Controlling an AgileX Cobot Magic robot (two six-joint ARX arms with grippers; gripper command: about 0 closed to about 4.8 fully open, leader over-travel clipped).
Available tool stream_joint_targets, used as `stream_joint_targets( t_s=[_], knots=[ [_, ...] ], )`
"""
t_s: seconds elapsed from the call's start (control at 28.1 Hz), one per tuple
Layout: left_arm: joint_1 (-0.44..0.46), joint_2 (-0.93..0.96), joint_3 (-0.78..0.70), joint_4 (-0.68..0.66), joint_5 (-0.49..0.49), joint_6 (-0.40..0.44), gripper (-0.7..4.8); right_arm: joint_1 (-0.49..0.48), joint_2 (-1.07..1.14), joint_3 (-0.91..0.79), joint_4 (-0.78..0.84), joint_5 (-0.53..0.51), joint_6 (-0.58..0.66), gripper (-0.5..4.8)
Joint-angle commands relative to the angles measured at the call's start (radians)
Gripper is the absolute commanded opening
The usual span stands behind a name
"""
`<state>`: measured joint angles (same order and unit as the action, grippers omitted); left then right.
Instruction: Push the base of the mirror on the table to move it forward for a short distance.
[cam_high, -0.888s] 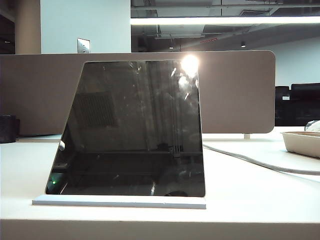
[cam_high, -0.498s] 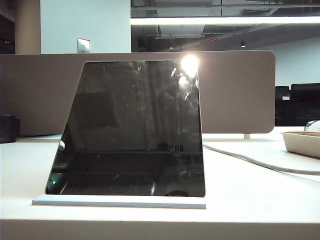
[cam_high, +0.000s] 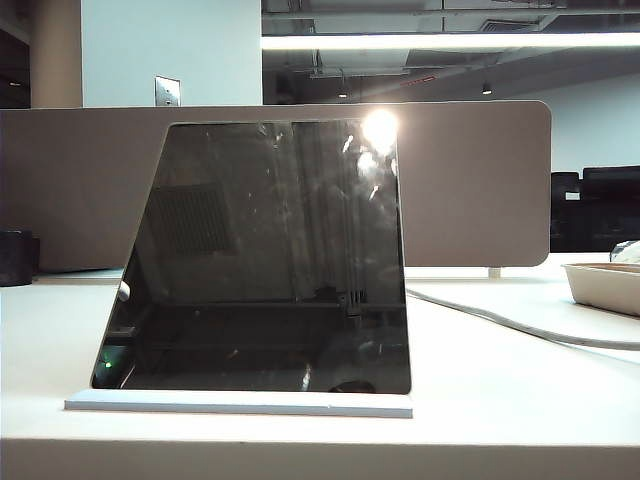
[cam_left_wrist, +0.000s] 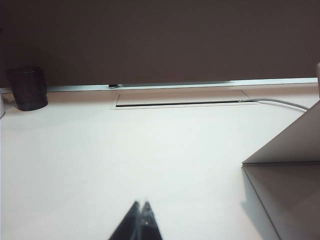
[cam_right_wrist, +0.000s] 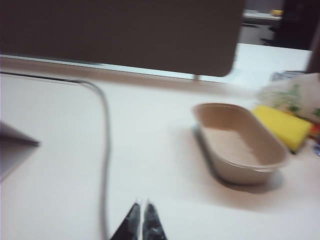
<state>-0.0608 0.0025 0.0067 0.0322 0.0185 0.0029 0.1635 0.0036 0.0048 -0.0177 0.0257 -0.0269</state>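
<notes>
Step in hand: approach, judged from layout — no contact with the mirror yet. Neither arm shows in the exterior view.

Table (cam_high: 520, 380): wide white top, front edge runs across the bottom of the exterior view. Brown-grey divider panel (cam_high: 470, 180) stands along the far edge.

Mirror (cam_high: 265, 260): dark frameless trapezoid, narrower at top, rounded corners, bright glare near its upper right corner. Stands near the front edge, left of centre, leaning a little. Surface looks smudged, reflects room structure.

Base of the mirror (cam_high: 238, 404): thin flat white plate, slightly wider than the panel, lying flat on the table just behind the front edge. Low contrast against the tabletop.

Grey cable (cam_high: 520, 326) runs from behind the mirror toward the right edge. Beige tray (cam_high: 600, 285) at the right edge; the right wrist view also shows a yellow sponge (cam_right_wrist: 281, 125) beside it. Dark cup (cam_high: 14, 257) at the left edge.

Left gripper (cam_left_wrist: 141, 210): fingertips pressed together, nothing between them, over bare table; a corner of the mirror's rear side is near it, apart. Right gripper (cam_right_wrist: 141, 210): fingers closed together and empty, just beside the cable, tray near; this view is blurred.

Next move likely: bring a closed fingertip low to the plate's edge and push flat along the table, low enough not to tip the panel.
</notes>
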Motion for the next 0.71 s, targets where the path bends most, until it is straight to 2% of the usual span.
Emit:
stream_joint_targets(
  t_s=[0.04, 0.39, 0.71],
  knots=[
    [0.000, 0.000, 0.001, 0.007, 0.005, -0.003, -0.02, 0.081, 0.000, 0.001, 0.014, -0.002, -0.001, 0.22],
    [0.000, 0.000, 0.001, 0.007, 0.005, -0.003, -0.02, 0.328, 0.000, 0.001, 0.014, -0.002, -0.001, 0.22],
    [0.000, 0.000, 0.001, 0.007, 0.005, -0.003, -0.02, 0.460, 0.000, 0.001, 0.014, -0.002, -0.001, 0.22]
  ],
)
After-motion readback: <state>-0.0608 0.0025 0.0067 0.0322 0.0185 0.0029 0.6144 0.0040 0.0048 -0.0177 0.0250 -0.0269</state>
